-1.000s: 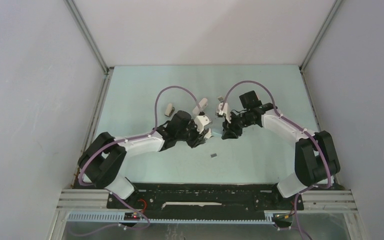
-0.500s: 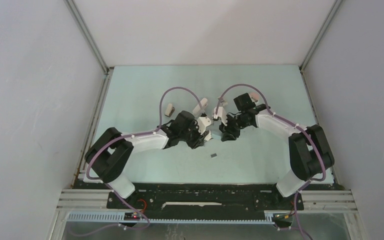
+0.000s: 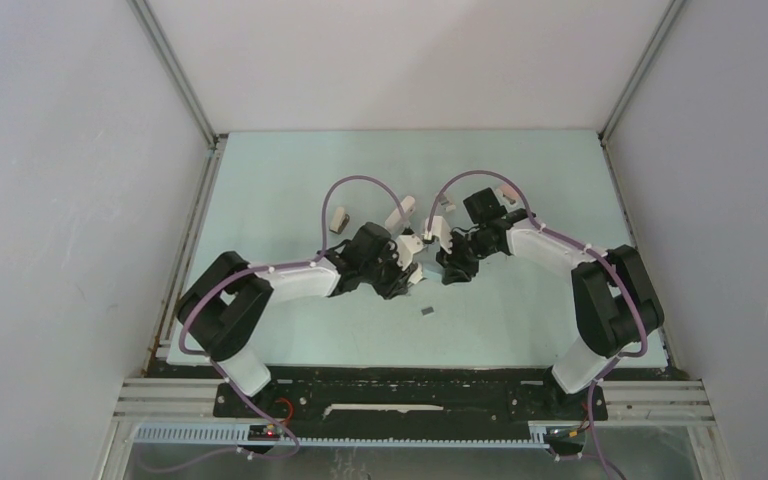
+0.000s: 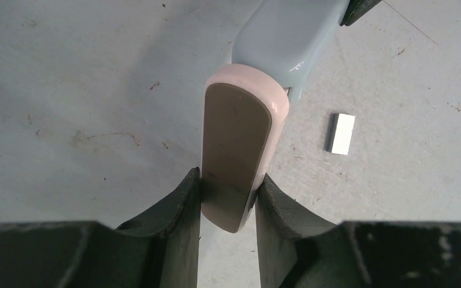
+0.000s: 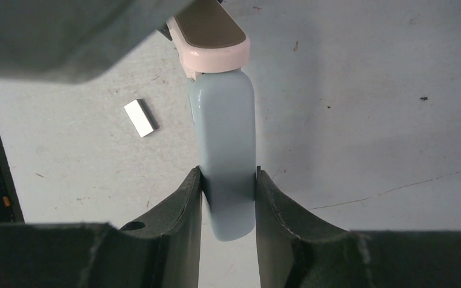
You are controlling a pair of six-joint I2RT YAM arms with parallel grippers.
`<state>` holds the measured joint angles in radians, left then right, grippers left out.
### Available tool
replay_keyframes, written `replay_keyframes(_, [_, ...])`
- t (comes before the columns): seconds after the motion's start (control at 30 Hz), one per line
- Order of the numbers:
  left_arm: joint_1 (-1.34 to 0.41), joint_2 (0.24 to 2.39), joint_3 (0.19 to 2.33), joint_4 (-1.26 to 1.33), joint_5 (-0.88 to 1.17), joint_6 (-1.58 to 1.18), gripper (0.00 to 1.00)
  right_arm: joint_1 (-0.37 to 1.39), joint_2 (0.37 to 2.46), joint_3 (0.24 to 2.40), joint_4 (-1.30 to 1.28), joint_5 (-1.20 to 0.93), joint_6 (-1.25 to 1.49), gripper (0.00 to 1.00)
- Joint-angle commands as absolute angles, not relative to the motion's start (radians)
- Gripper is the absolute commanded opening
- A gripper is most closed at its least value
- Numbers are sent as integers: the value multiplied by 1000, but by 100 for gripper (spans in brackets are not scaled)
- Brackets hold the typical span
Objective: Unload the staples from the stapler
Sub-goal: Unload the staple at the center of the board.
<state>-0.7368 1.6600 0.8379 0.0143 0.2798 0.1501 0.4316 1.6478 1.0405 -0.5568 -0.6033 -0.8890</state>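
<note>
One stapler is held off the table by both grippers. Its pink base with a brown underside (image 4: pixel 237 138) sits between my left gripper's (image 4: pixel 228 180) jaws, which are shut on it. Its pale blue top arm (image 5: pixel 225 132) is clamped by my right gripper (image 5: pixel 228 177). In the top view the stapler (image 3: pixel 426 238) hangs at mid-table between the left gripper (image 3: pixel 407 262) and the right gripper (image 3: pixel 447 256). One short strip of staples (image 3: pixel 427 311) lies on the table in front of them; the same staples (image 4: pixel 341 133) (image 5: pixel 139 117) show in both wrist views.
A small beige box (image 3: pixel 338 218) lies behind the left arm. A white elongated object (image 3: pixel 401 212) and a small pale piece (image 3: pixel 446 206) lie just behind the grippers. The green mat (image 3: pixel 520 170) is walled in by white panels on three sides.
Both grippers have moved down a little toward the table. The stapler stays held by both; the staple strip has not moved.
</note>
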Motion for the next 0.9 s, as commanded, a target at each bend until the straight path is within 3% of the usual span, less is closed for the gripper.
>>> replay_keyframes(0.0, [-706,1554,830,-5,144,86,32,437,1646,1047,-680,-553,-879,0])
replay_keyframes(0.33, [-707,1444,790,-5,150,71,32,458,1648,1068,-691,-634,-843,0])
replay_keyframes(0.6, [-703,1397,771,82,220,-17,33,397,1620,1117,-753,-814,-802,0])
replay_keyframes(0.87, [-704,1410,754,337,427,-280,53,375,1592,1160,-810,-1032,-762,0])
